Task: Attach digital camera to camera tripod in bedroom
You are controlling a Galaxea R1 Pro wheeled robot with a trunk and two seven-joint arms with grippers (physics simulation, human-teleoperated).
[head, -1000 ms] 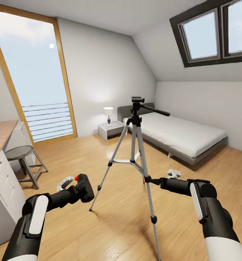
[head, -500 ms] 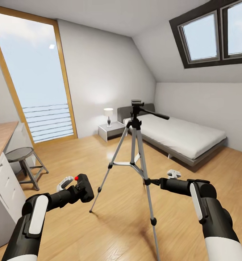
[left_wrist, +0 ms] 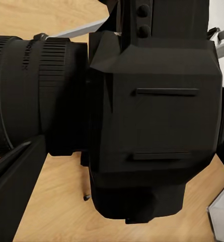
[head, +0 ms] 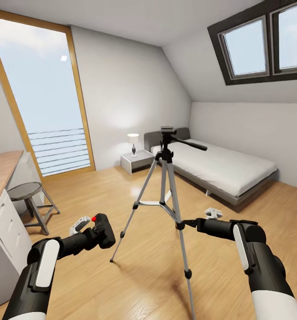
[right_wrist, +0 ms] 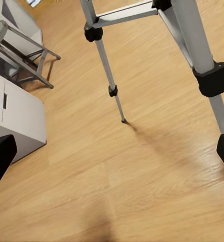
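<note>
so the step in hand looks like the approach: robot is in the bedroom (head: 135, 89) with the camera (head: 103, 230) carried in the left gripper (head: 91, 229), held low at the head view's lower left, red button up. in the left wrist view the camera (left_wrist: 142, 116) sits right up against the lens, body and lens barrel side on, and two dark fingers show, at the lower left and the right edge, so the gripper is clamped on it; how wide the jaws stand i cannot tell.

tripod (head: 166, 195) stands upright on the wood floor (head: 144, 275) mid-room, between robot and bed (head: 215, 164). its pan head (head: 167, 133) with the long handle is bare, nothing mounted. camera is well below the head and off to the left of it, apart from the legs.

right gripper (head: 210, 215) reaches forward, just beside the near tripod leg in the head view; touching or not, cannot tell. right wrist view looks down past the tripod legs (right_wrist: 192, 45) to the floor and a stool (right_wrist: 16, 50); two dark fingertips sit at opposite edges of that view, so it reads as spread wide with nothing in it.

next move, i'd judge: raise the camera up to pan-head height and bring it over the plate, base down, then lower it on. may need a closer stance or trunk lift.

versus earlier frames: tripod top sits slightly lower and smaller in view and the room has shifted with it, so that's the camera moving, likely backing or tilting. arms and camera keep the same pose.
</note>
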